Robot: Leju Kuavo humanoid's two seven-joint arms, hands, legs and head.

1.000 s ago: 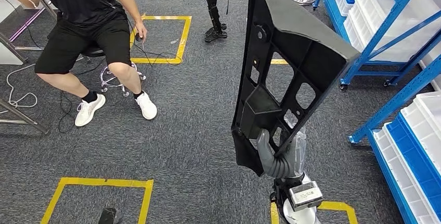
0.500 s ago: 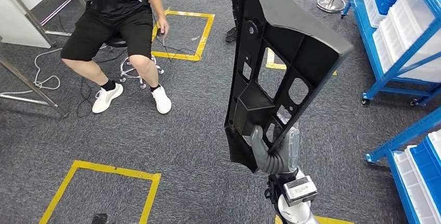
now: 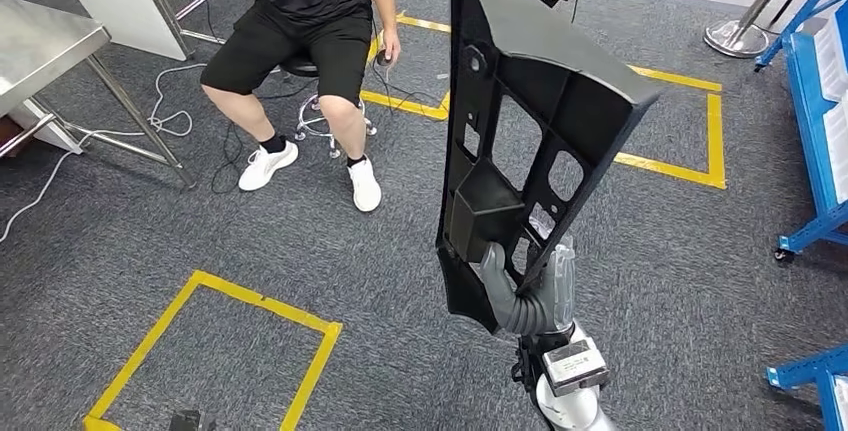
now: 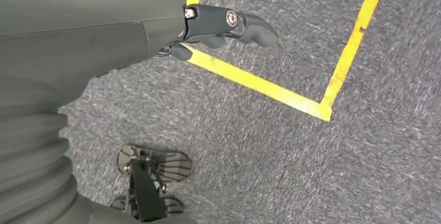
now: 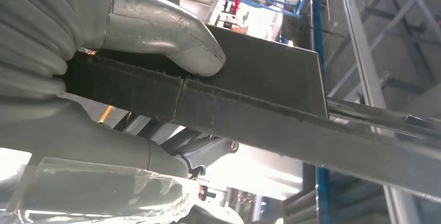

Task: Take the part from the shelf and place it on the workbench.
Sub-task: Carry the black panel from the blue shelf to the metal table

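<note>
Over carpet (image 3: 300,251), part (image 3: 530,121) atop right hand (image 3: 530,296).

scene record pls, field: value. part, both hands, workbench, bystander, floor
part: large black plastic panel with cutouts, carried roughly upright
right hand: right hand grips the panel's lower end
left hand: left hand holds nothing, fingers extended, hanging over the carpet
workbench: metal table at far left; nothing of the panel on it yet
bystander: person seated on a stool
floor: grey carpet, yellow tape squares
</note>
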